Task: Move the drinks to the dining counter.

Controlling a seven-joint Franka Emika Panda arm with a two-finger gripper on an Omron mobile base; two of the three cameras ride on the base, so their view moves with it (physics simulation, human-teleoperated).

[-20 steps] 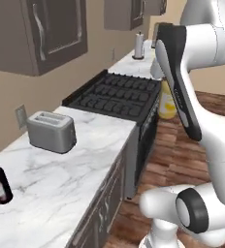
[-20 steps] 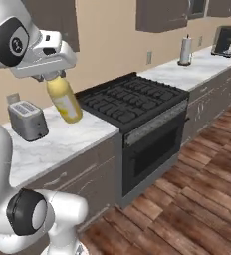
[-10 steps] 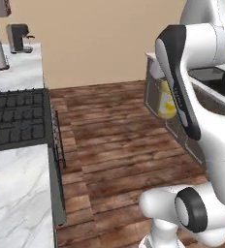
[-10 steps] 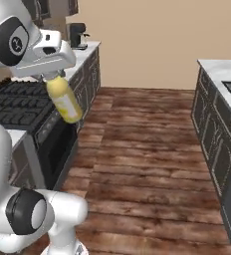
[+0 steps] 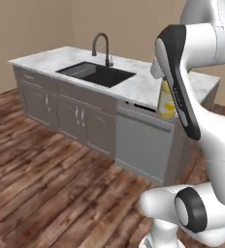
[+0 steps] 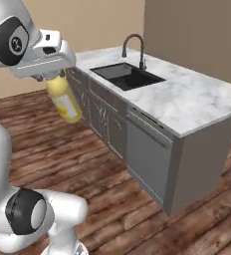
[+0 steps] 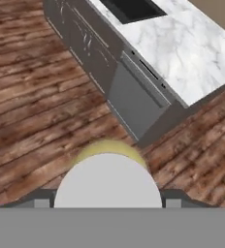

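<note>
Base has swung round since the last frame: stove gone, island now ahead. Gripper [image 6: 57, 79] still clamped wide on the juice bottle [image 6: 63, 100], by its upper part, hanging tilted in the air above the wood floor [image 6: 102, 164], short of the island [image 6: 187, 104]. Farther along the top: black sink [image 6: 127, 75], then faucet [image 6: 133, 47].

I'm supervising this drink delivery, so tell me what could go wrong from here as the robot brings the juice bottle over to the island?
1. The yellow juice bottle hangs tilted from the gripper over the wood floor, short of the dining counter; a slip would drop it there.
2. Set down near the black sink, it might tip in.
3. The faucet could catch a swinging arm.
</note>
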